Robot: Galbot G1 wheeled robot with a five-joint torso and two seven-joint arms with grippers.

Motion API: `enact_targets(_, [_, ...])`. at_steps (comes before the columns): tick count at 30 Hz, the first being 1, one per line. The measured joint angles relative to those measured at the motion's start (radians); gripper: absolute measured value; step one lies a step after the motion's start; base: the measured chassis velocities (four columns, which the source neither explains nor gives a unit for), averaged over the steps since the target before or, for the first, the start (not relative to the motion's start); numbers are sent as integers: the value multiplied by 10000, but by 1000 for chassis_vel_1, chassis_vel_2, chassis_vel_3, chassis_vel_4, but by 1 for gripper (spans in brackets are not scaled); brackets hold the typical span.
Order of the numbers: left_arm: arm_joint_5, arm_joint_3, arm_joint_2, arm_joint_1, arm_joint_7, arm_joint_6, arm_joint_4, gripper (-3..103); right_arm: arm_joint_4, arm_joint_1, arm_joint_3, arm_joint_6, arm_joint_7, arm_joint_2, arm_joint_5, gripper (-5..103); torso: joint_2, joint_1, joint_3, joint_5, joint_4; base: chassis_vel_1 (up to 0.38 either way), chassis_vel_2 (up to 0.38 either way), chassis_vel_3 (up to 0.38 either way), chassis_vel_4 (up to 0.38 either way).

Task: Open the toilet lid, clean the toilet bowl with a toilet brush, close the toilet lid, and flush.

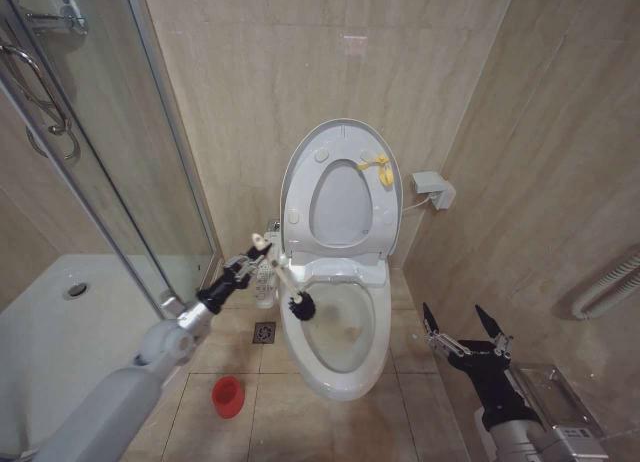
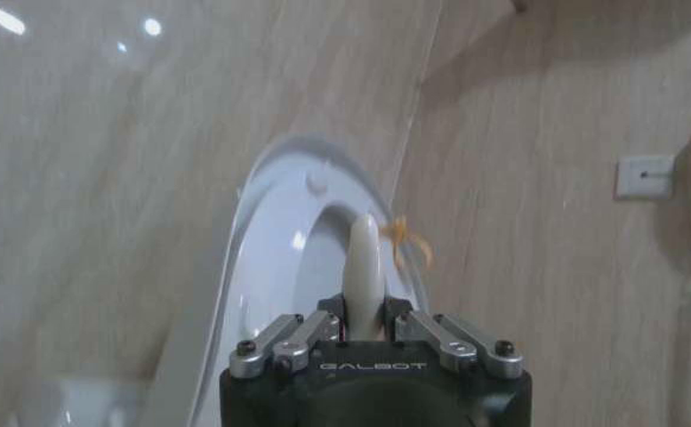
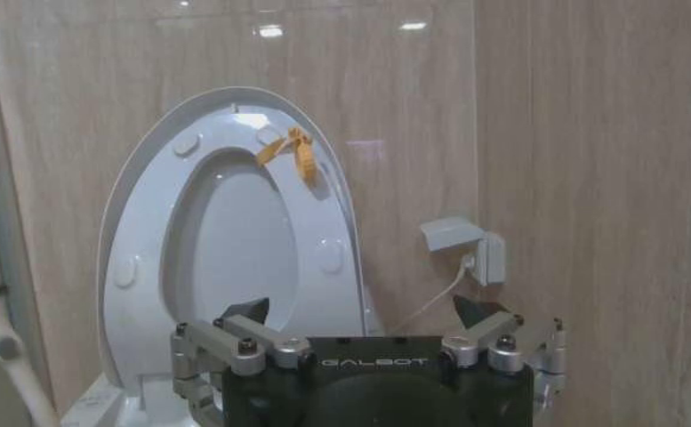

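The toilet lid (image 1: 341, 132) stands raised against the back wall with the seat ring (image 1: 300, 197) up against it, and a yellow loop tag (image 1: 377, 168) hangs on its face. Below lies the open toilet bowl (image 1: 341, 334), brownish inside. My left gripper (image 1: 256, 256) is shut on the white handle of the toilet brush (image 1: 301, 305), whose dark head sits just inside the bowl's left rim. In the left wrist view the handle (image 2: 365, 262) sticks out between the fingers, the lid (image 2: 277, 231) behind it. My right gripper (image 1: 466, 328) hangs open right of the bowl, facing the lid (image 3: 220, 111).
A red cup-shaped holder (image 1: 228, 395) stands on the floor tiles left of the bowl, near a floor drain (image 1: 264, 332). The shower tray (image 1: 60, 322) and glass door (image 1: 110, 152) close off the left. A wall socket (image 1: 435, 190) and a hose (image 1: 610, 287) are on the right wall.
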Motion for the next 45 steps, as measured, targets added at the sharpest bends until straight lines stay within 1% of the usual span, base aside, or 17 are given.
enact_targets(3, [23,729,-767,-993,337,-371,1446,20,0,0,0,0,2,-1,0,100,-1,0,0,0,-1,0,0,0,0])
enact_targets(4, [23,729,-767,-993,337,-371,1446,20,0,0,0,0,2,-1,0,100,-1,0,0,0,-1,0,0,0,0])
enact_targets(6, [202,1124,-1246,-1563,421,-552,2184,20,0,1,-1,0,-1,-1,1,100,-1,0,0,2,-2,0,0,0,0])
enact_targets(11, [507,1569,-1701,-2053,460,-677,2976,20,0,0,0,0,4,-1,0,100,-1,0,0,1,-2,0,0,0,0])
enact_targets(14, [853,2203,-2109,-2451,531,-872,3928,20,0,0,0,0,0,-2,1,100,-1,0,0,2,1,0,0,0,0])
enact_targets(19, [1212,2644,-2473,-2692,729,-1142,4915,20,0,0,0,0,0,-1,0,100,-1,0,0,0,2,0,0,0,0])
enact_targets(21, [1525,2904,-2712,-2845,813,-1431,5600,20,0,0,0,0,0,-1,0,100,-1,0,-1,1,1,0,0,0,0])
enact_targets(23, [1651,3035,-2786,-2882,822,-1551,5790,20,0,0,0,0,0,-2,1,100,-1,0,-1,1,1,0,0,0,0])
enact_targets(26, [2224,3295,-3082,-2951,867,-1945,6298,20,0,0,0,0,-1,-1,1,100,0,0,-1,2,2,0,0,0,0])
enact_targets(27, [2509,3296,-3216,-2983,898,-2120,6492,20,0,0,0,0,0,-1,1,100,0,0,-1,1,1,0,0,0,0])
enact_targets(28, [2509,3296,-3216,-2983,898,-2120,6492,20,0,0,0,0,0,-1,1,100,0,0,-1,1,1,0,0,0,0])
enact_targets(30, [3599,3016,-3694,-3096,1068,-2651,7182,20,0,0,0,0,0,-1,0,100,0,0,-1,1,-2,0,0,0,0])
enact_targets(31, [3599,3016,-3694,-3096,1068,-2651,7182,20,0,0,0,0,0,-1,0,100,0,0,-1,1,-2,0,0,0,0])
enact_targets(34, [4378,2724,-4191,-3133,1143,-2952,7772,20,0,0,0,0,0,-1,0,100,0,0,-1,1,-2,0,0,0,0])
enact_targets(40, [4504,2539,-4469,-3093,964,-2941,7752,20,0,0,-1,0,0,-2,1,100,0,0,0,2,3,0,0,0,0])
enact_targets(43, [4284,2210,-4723,-3131,744,-2826,7453,20,0,0,0,0,0,-2,1,100,0,0,-1,2,2,0,0,0,0])
enact_targets(45, [3927,1753,-5125,-3227,522,-2717,7311,20,0,0,0,0,0,-2,0,100,0,0,-1,3,-1,0,0,0,0])
